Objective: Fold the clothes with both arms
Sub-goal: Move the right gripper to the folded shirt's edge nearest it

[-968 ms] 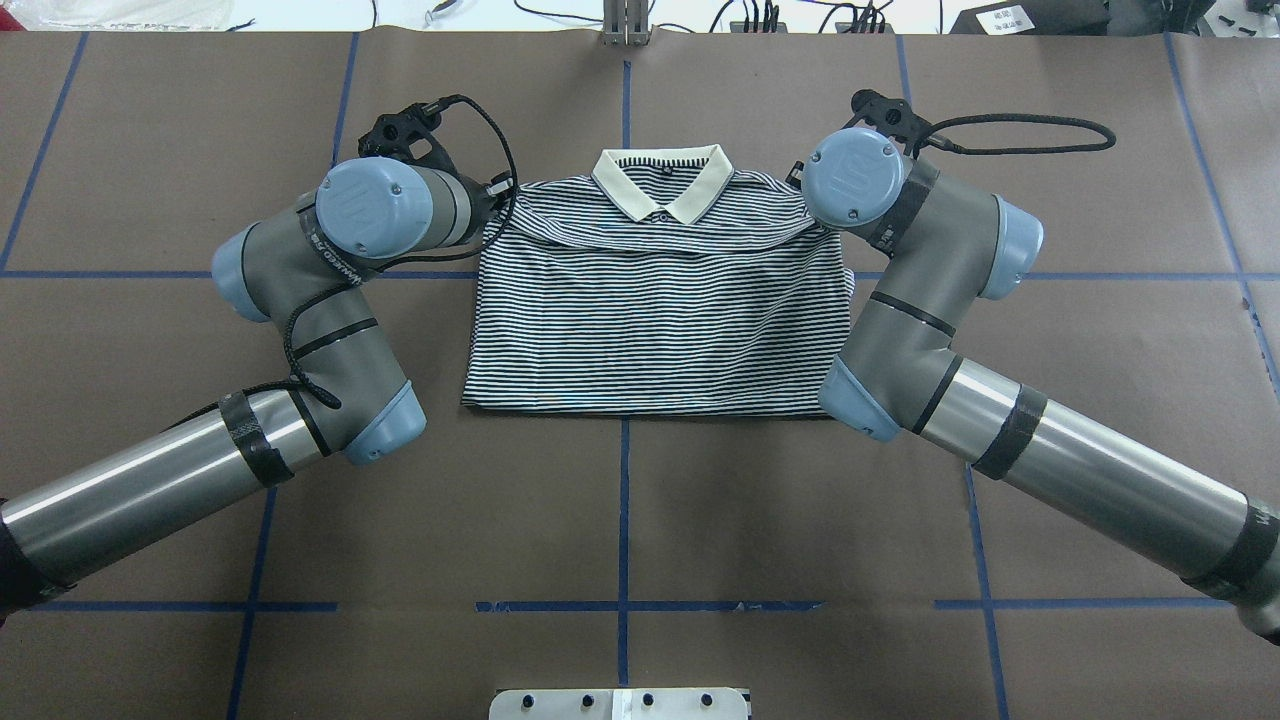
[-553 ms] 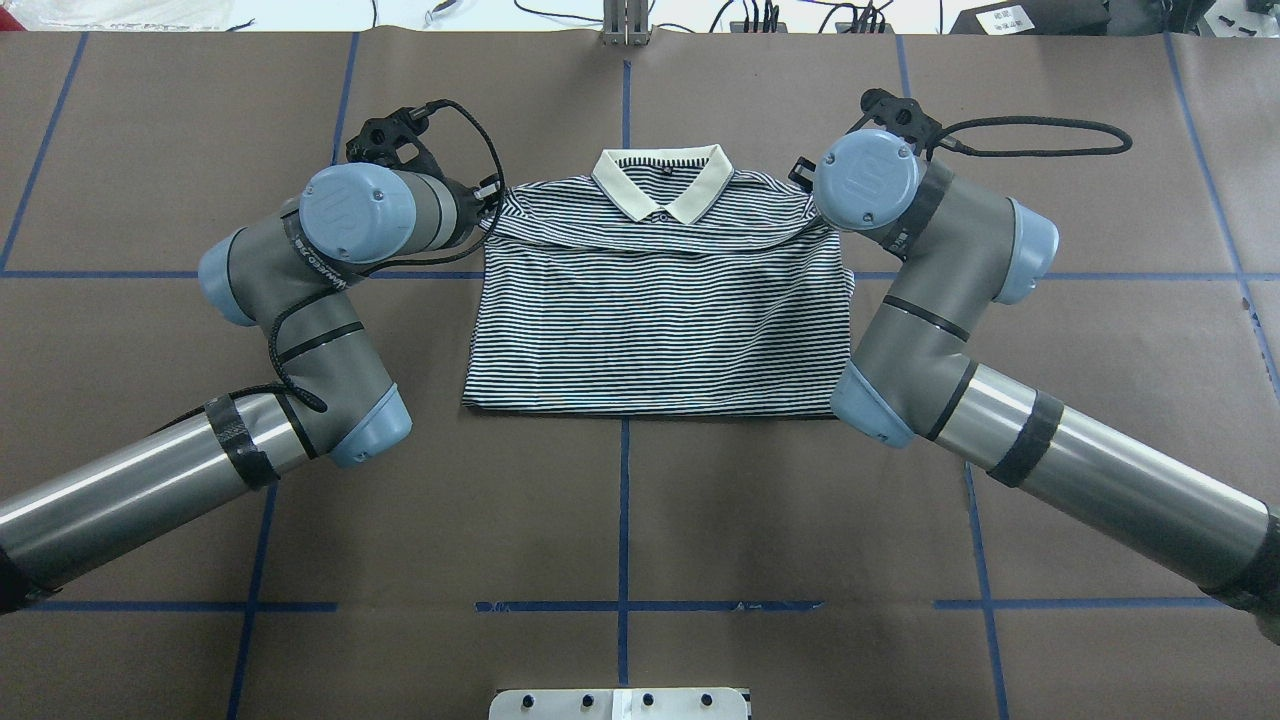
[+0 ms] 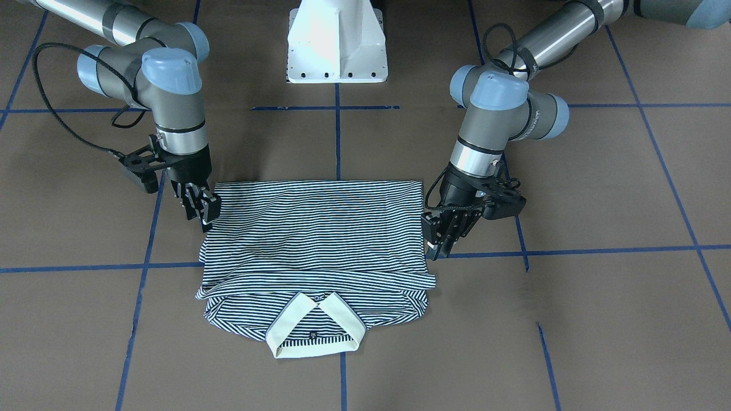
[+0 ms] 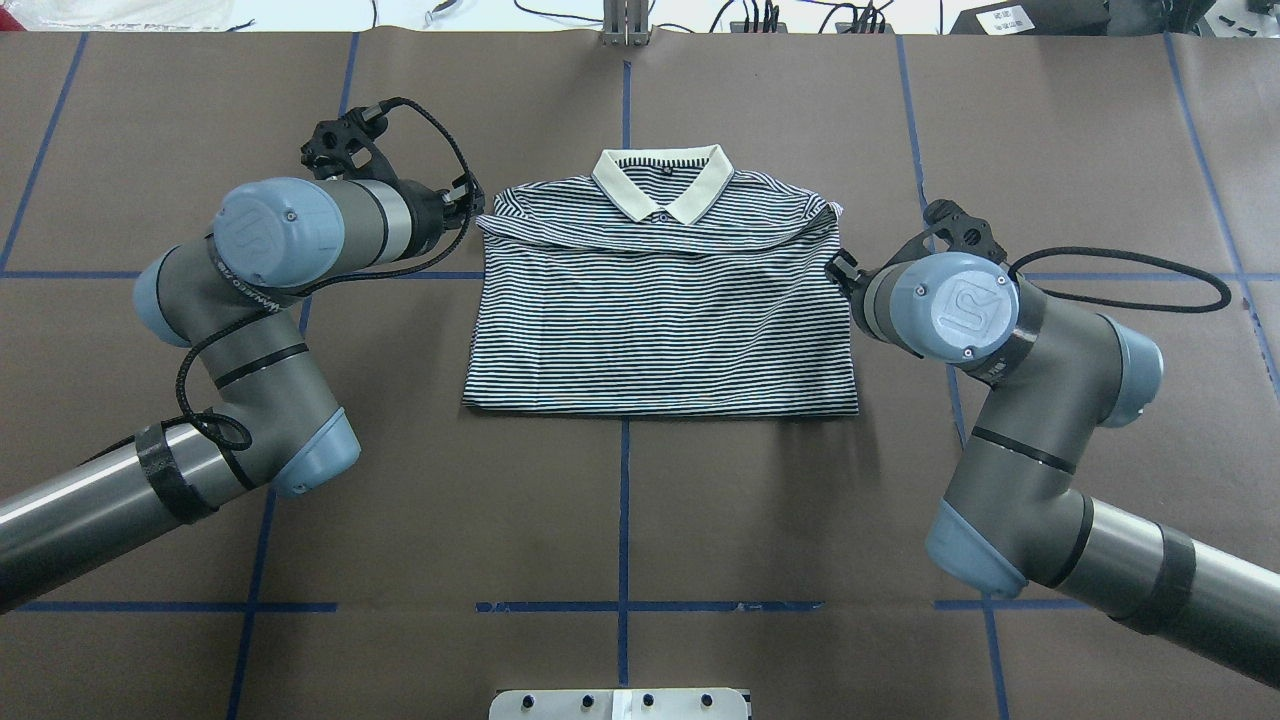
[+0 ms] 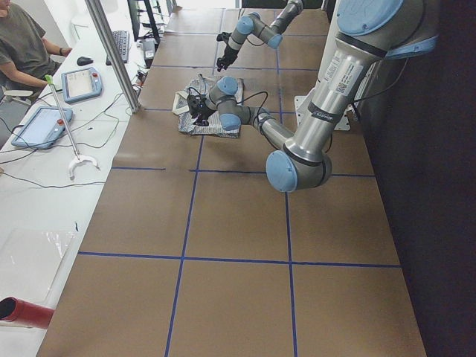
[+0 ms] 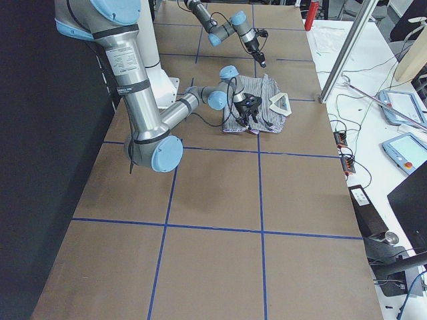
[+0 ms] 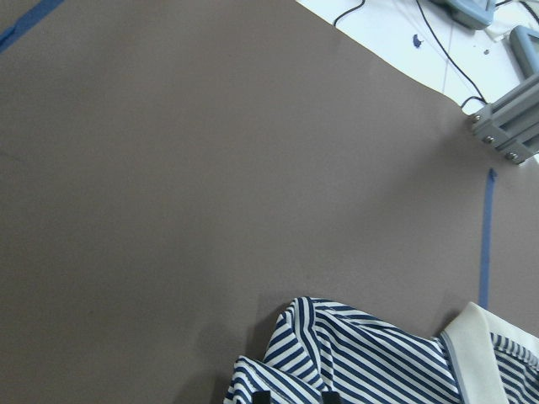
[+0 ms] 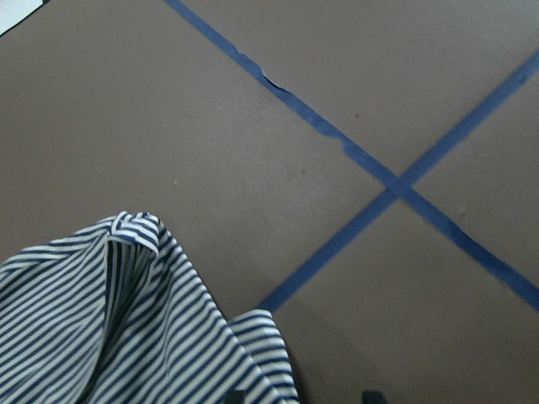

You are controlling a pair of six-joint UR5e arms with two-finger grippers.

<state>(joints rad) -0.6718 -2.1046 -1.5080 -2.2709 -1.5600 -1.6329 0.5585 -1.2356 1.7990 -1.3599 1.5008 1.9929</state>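
Centre stage, the short-sleeved polo shirt (image 4: 660, 320) in thin navy-and-white stripes lies flat in the middle of the brown paper-covered table (image 4: 620, 520). Its cream collar (image 4: 660, 182) points away from the robot. It already looks well folded: the sleeves are tucked out of sight and the lower half is doubled up to just below the collar, making a tidy rectangle. I'd judge most of the work done, with at most one more fold across, or simply a retreat.

The black two-finger left end effector (image 3: 437, 242) hangs just beside the shirt's shoulder edge, jaws parted, gripping nothing. The black right end effector (image 3: 200, 214) sits just off the opposite side edge, also released; its wrist view shows the fingertips apart, one over the shirt's edge and one over bare table.

As for writing, a dark tag inside the collar is too small to read, and no chest logo shows. The right arm's light-blue joint cap (image 4: 968, 302) carries an embossed emblem, seemingly "UR". The lettering along the arm sleeves is illegible.
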